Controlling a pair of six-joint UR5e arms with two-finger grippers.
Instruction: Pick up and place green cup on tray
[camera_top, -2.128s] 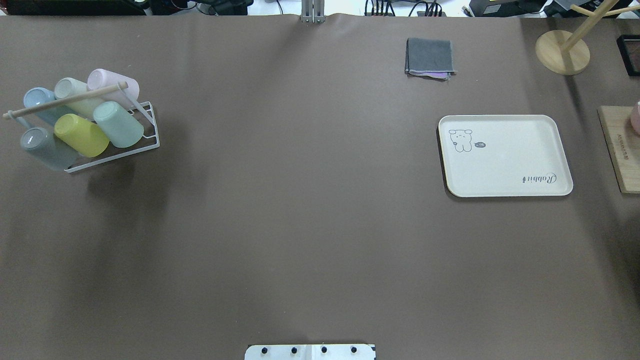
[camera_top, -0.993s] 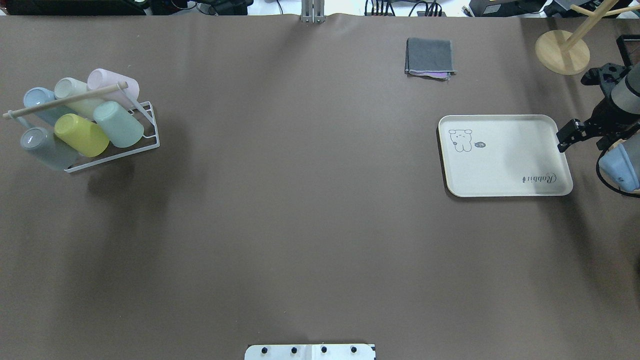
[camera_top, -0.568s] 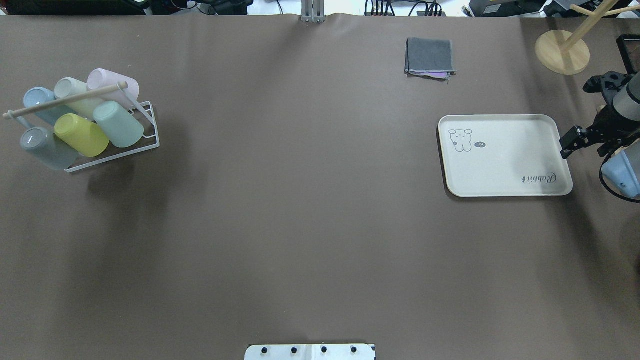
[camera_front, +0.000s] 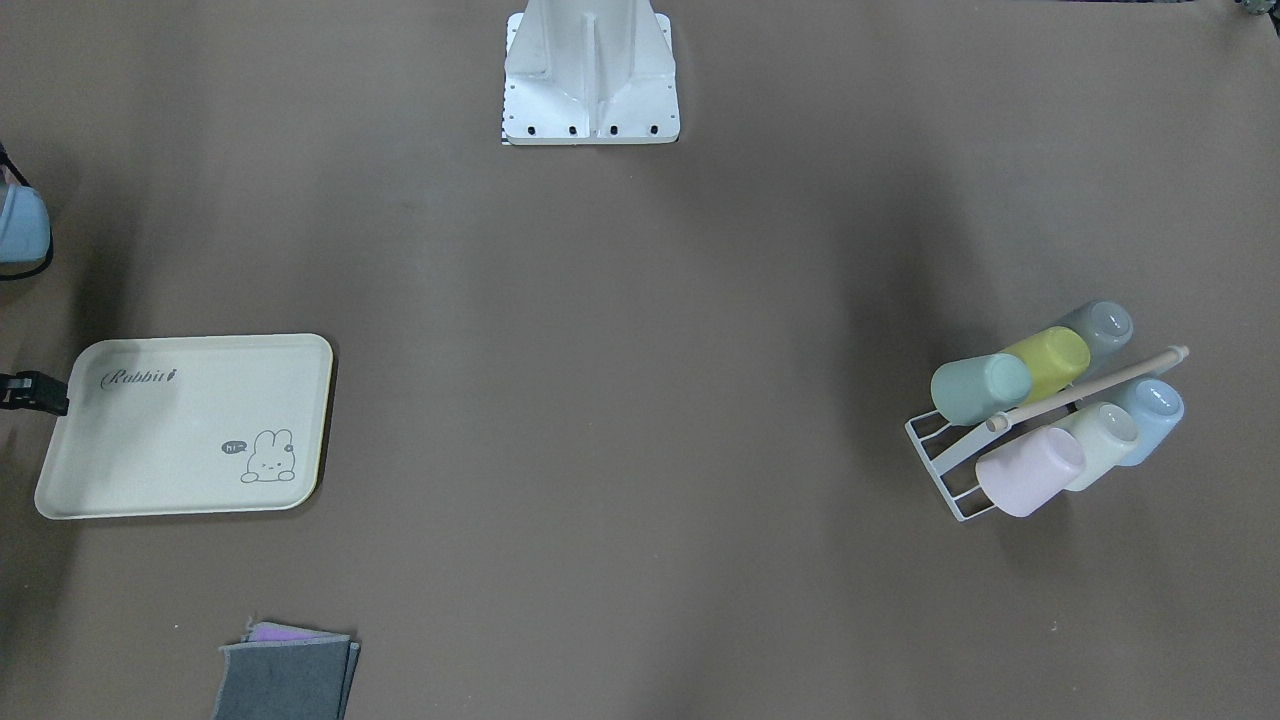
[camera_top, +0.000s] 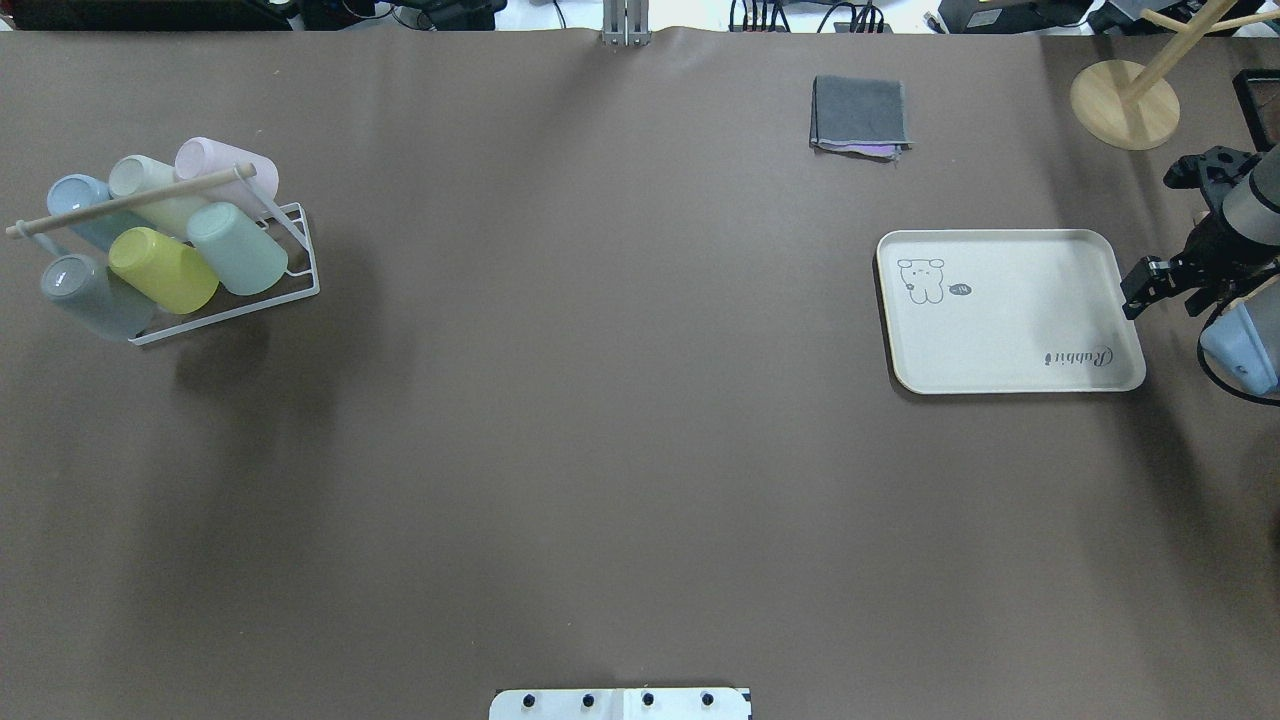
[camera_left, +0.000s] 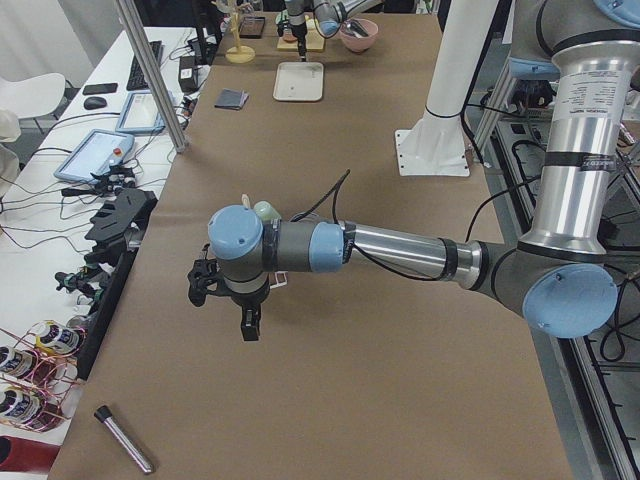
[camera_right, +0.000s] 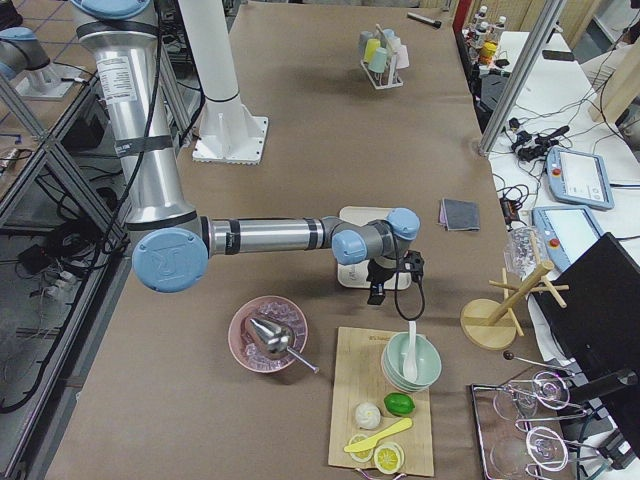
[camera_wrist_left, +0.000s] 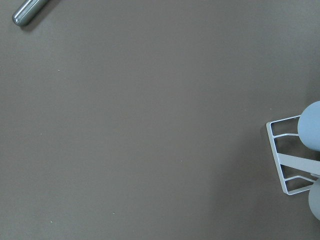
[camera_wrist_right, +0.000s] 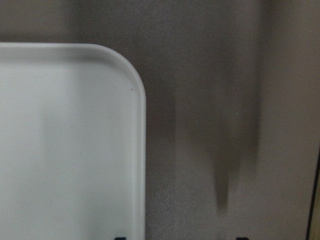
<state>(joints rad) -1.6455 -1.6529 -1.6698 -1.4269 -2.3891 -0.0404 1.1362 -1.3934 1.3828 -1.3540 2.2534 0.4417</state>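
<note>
The green cup (camera_top: 237, 249) lies tilted in a white wire rack (camera_top: 300, 290) at the table's left, next to a yellow-green cup (camera_top: 165, 270) and a grey-blue cup (camera_top: 90, 295). It also shows in the front-facing view (camera_front: 980, 389). The cream tray (camera_top: 1010, 310) lies empty at the right, far from the rack. My right gripper (camera_top: 1145, 283) hangs over the tray's right rim (camera_wrist_right: 142, 150), open and empty. My left gripper (camera_left: 222, 305) shows only in the exterior left view, near the rack. I cannot tell if it is open or shut.
A folded grey cloth (camera_top: 860, 112) lies beyond the tray. A wooden mug tree (camera_top: 1125, 100) stands at the far right corner. A wooden board with bowls (camera_right: 385, 410) and a pink bowl (camera_right: 267, 335) sit right of the tray. A metal cylinder (camera_wrist_left: 27, 11) lies left of the rack.
The right arm came into the overhead view at the right edge, then came down over the tray's right rim. Cups and tray have not moved.
</note>
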